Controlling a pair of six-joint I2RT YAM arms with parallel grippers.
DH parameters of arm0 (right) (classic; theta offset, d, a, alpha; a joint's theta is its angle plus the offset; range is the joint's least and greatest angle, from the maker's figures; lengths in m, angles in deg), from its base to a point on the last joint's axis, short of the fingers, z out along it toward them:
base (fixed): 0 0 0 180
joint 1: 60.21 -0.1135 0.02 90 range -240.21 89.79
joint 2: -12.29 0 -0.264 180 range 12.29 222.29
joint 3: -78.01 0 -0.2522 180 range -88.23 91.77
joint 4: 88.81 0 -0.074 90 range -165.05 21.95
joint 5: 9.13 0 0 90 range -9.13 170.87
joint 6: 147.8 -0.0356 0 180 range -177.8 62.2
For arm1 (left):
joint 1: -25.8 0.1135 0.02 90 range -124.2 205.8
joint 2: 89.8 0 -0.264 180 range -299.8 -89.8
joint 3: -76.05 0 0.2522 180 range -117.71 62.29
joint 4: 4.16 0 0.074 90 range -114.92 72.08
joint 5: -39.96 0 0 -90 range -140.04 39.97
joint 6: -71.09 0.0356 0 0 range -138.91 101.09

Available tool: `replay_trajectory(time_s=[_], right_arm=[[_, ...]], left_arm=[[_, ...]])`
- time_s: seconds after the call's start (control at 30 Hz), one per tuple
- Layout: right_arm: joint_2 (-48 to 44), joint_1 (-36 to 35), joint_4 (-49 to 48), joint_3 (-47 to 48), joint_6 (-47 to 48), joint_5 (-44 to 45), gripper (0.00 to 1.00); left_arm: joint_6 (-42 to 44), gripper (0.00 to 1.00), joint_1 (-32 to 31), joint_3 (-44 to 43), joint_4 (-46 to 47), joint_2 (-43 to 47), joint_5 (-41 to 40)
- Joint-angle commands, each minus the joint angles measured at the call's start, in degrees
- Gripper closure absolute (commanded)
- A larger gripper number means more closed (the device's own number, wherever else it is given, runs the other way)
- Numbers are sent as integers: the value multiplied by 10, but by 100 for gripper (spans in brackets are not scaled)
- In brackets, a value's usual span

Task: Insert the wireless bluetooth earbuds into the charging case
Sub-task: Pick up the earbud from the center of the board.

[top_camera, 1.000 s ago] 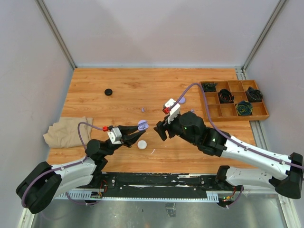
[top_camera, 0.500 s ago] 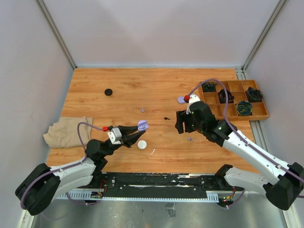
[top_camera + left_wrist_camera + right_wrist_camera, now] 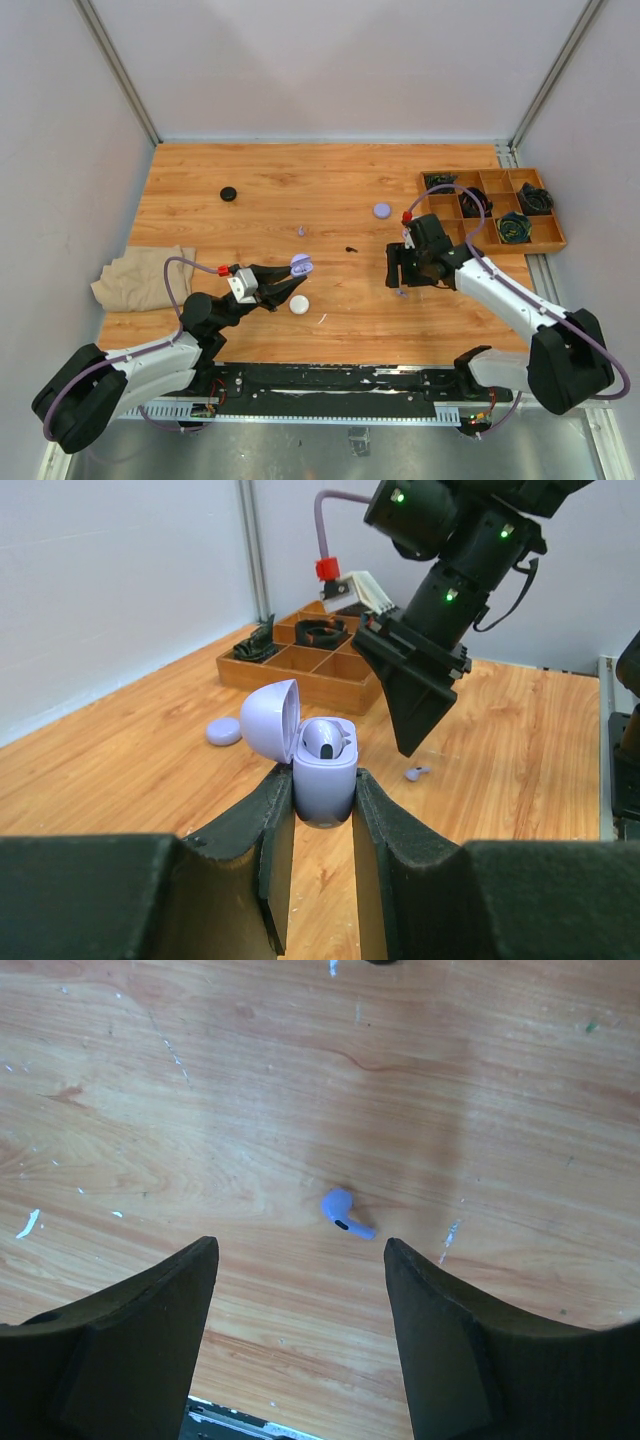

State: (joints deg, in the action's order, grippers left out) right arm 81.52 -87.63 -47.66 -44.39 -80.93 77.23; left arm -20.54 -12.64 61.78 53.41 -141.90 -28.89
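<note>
Wooden desk [image 3: 300, 190] with a compartment tray [image 3: 500, 247] at the far right and a crumpled cloth [image 3: 145, 277] at the near left. Right pincer [image 3: 297, 1248] open, fingers pointing down at the desk, with a loose earbud [image 3: 347, 1215], lavender, lying on the desk between them, untouched. Left pincer [image 3: 322, 802] closed on the base of a lavender charging case [image 3: 325, 780], held upright with its lid [image 3: 270, 720] swung open; a seated earbud [image 3: 325, 740] rests in the case

White-and-black arms [image 3: 500, 295], apparently lavender cables [image 3: 190, 262]
</note>
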Motion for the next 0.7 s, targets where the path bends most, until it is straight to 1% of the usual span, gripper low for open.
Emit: replay_trajectory(time_s=[0.0, 0.13, 0.37, 0.67], right_arm=[[32, 30, -23, -10, 7, -37, 31], [68, 42, -34, -14, 12, -49, 31], [108, 42, -38, -21, 7, -59, 32], [120, 39, -35, -37, -10, -80, 35]], left_arm=[[9, 100, -2, 5, 9, 4, 5], [11, 100, -2, 5, 6, 5, 6], [12, 100, -2, 3, 5, 3, 7], [12, 100, -2, 2, 3, 0, 9]])
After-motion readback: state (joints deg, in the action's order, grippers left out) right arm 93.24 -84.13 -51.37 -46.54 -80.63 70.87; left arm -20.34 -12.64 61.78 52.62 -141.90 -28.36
